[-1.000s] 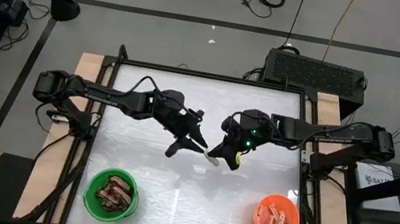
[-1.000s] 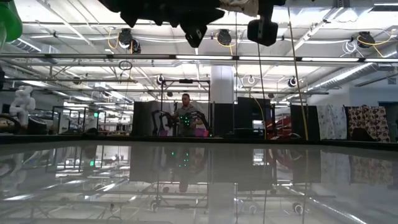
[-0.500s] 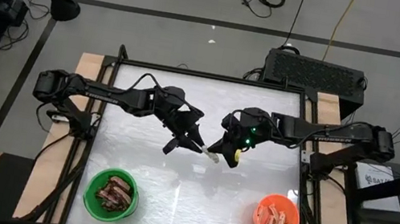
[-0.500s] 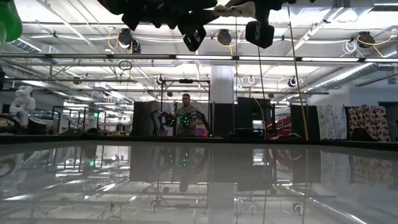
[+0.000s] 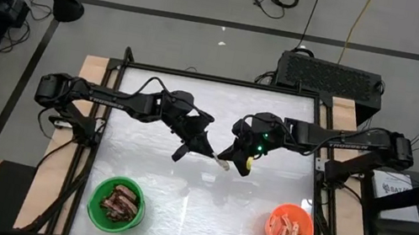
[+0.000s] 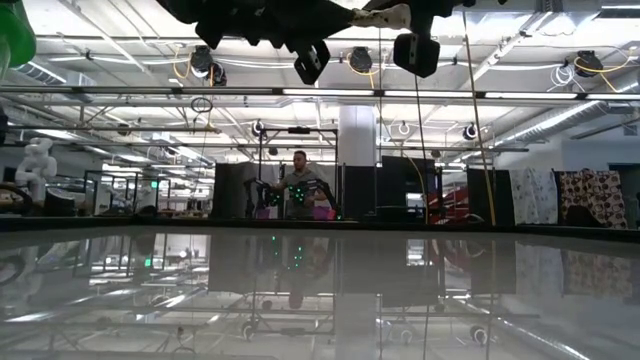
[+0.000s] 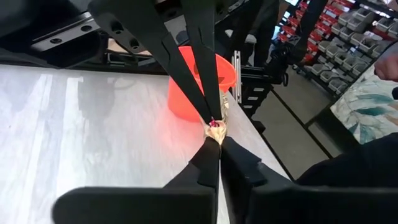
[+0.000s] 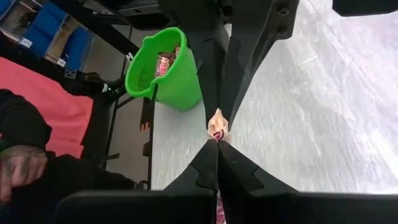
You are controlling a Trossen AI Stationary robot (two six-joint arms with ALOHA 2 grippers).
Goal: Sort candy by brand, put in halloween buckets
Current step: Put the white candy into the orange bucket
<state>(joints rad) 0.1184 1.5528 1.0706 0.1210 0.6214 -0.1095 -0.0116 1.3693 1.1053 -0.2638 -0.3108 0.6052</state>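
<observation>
High view: both arms meeting over table (image 5: 260, 220) centre, above surface. Left gripper (image 5: 209, 153) and right gripper (image 5: 222, 161) tip to tip, each pinching opposite end of one pale candy (image 5: 220, 165). Wrist views: both finger pairs pressed together on wrapper (image 7: 213, 129) (image 8: 217, 126). Green bucket (image 5: 116, 204) sitting near-left, holding dark bars. Orange bucket (image 5: 289, 227) sitting near-right, holding pale bars. Low view: person (image 6: 299, 187) standing far behind table.
</observation>
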